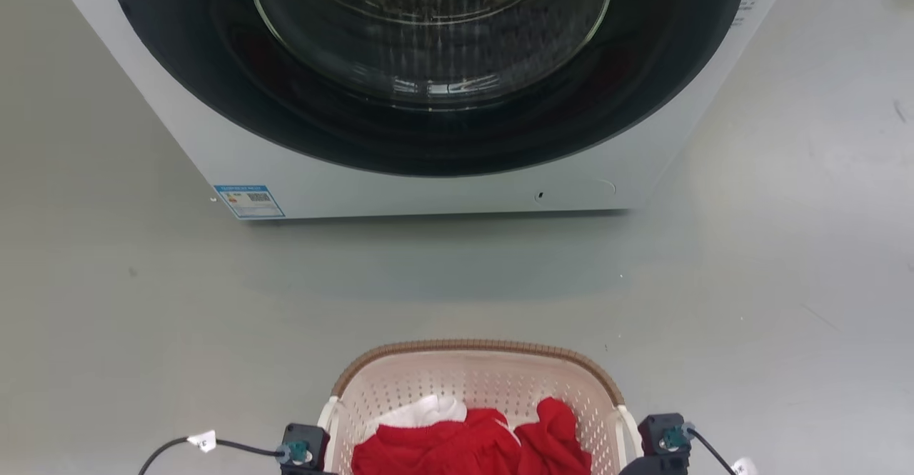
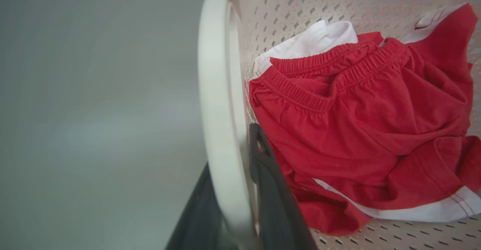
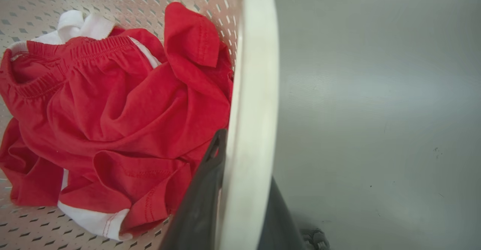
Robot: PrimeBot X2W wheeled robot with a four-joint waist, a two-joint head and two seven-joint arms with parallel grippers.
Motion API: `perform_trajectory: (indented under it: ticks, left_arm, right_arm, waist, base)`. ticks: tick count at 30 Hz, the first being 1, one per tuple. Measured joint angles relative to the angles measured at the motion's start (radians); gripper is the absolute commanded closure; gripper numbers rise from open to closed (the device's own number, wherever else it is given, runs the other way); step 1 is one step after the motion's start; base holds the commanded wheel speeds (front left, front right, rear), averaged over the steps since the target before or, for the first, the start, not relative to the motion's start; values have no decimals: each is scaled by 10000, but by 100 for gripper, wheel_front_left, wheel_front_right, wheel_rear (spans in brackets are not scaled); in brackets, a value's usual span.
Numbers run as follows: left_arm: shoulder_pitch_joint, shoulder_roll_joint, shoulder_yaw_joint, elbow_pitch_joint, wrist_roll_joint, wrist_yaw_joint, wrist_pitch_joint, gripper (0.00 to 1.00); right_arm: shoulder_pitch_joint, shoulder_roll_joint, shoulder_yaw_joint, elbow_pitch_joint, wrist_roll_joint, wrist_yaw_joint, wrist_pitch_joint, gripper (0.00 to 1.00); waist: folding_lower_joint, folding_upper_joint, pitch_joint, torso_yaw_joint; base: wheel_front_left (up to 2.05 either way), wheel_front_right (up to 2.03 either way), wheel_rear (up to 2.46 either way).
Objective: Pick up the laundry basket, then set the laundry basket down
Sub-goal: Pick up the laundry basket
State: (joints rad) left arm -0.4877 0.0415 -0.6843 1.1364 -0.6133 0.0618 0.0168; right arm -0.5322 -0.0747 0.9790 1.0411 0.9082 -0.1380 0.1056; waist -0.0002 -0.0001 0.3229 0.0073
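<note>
One laundry basket point(image 1: 471, 378) seen before one washing machine point(image 1: 428, 196), between two grippers. Left gripper point(image 2: 233, 148) clamped on left handle point(image 2: 218, 92), right gripper point(image 3: 246, 159) on right handle point(image 3: 255, 92). Red shorts point(image 2: 357, 122) with elastic waistband shown by wrist views, machine by head view.

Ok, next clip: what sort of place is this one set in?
Probably a laundry area, maybe a test room: a front-loading washing machine stands on a grey floor, and before it a laundry basket holds red-and-white clothes.
</note>
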Motion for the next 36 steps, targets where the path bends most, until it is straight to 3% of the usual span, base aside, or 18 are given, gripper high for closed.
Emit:
perform_trajectory:
  ticks: [23, 36]
  left_arm:
    - [1227, 4, -614, -184, -819, 180, 665, 100]
    - [1266, 4, -844, -278, -1164, 341, 788, 100]
  right_arm:
    - [922, 119, 633, 512, 802, 2, 610, 100]
    - [960, 132, 901, 625, 1055, 17, 606, 100]
  waist:
    - [1, 0, -2308, -116]
    - [1, 0, -2795, -105]
  base:
    - [0, 0, 0]
    - [0, 0, 0]
